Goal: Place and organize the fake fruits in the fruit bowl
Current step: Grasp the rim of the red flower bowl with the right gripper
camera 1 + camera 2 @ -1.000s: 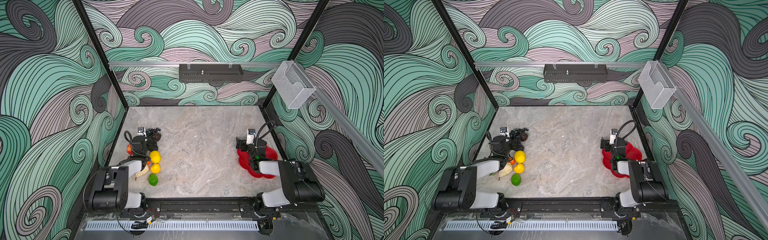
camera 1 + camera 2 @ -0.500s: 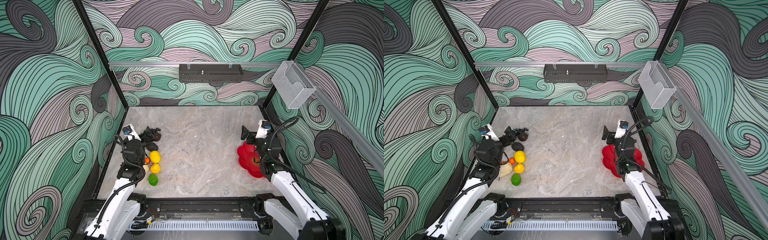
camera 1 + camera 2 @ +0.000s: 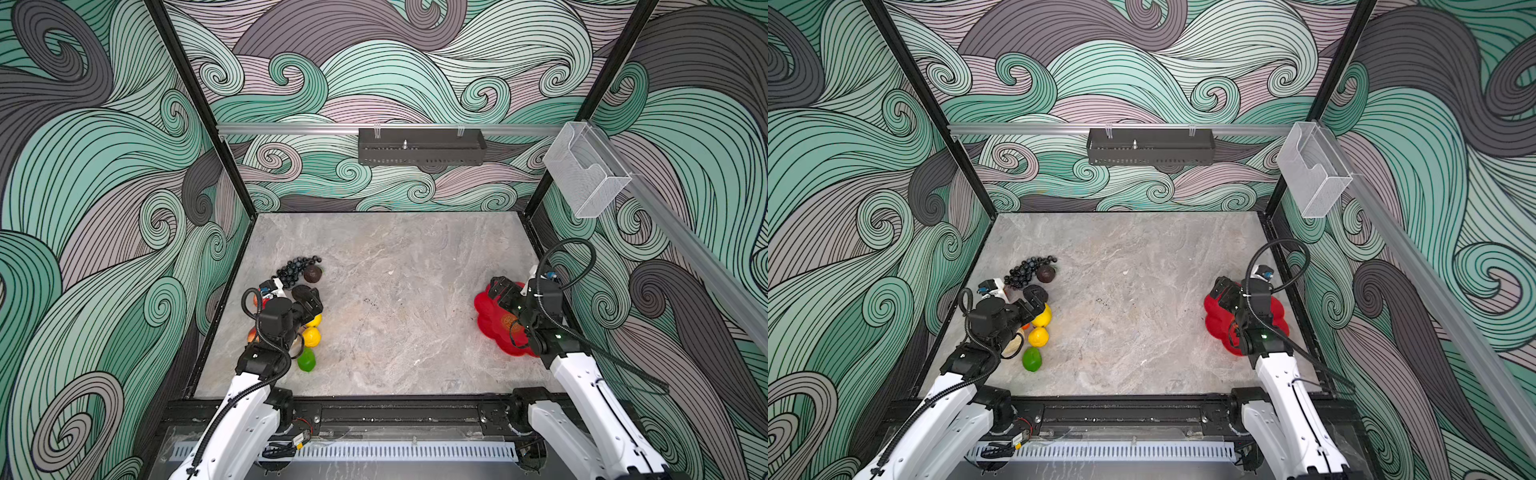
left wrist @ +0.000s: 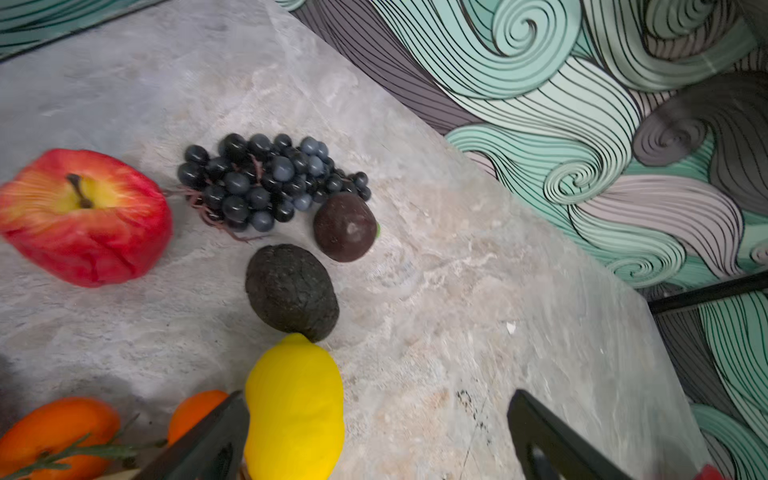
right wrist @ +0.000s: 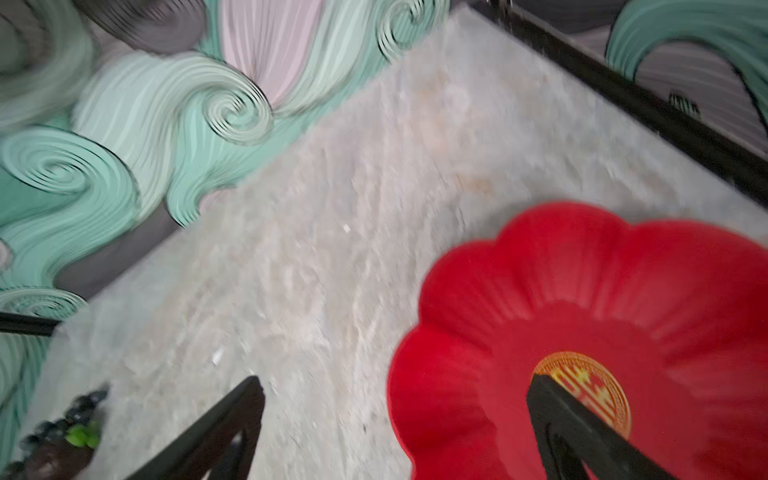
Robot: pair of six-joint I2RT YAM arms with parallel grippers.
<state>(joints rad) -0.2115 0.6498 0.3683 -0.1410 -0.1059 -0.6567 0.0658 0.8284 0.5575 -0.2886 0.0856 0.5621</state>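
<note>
Left fingers (image 4: 536,432) spread wide; right fingers (image 5: 561,419) too. Pebbly oval avocado (image 4: 291,291); scalloped glossy red bowl (image 5: 582,257).

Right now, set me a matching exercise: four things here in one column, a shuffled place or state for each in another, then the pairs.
1. glossy red scalloped fruit bowl
2. blue-black plastic grape bunch
3. green plastic lime
4. left pincer

A. open, by the yellow plastic lemon
B. fruit farthest back
C. on the right, no fruit seen inside
D. frontmost fruit

Pairs: 1-C; 2-B; 3-D; 4-A
</note>
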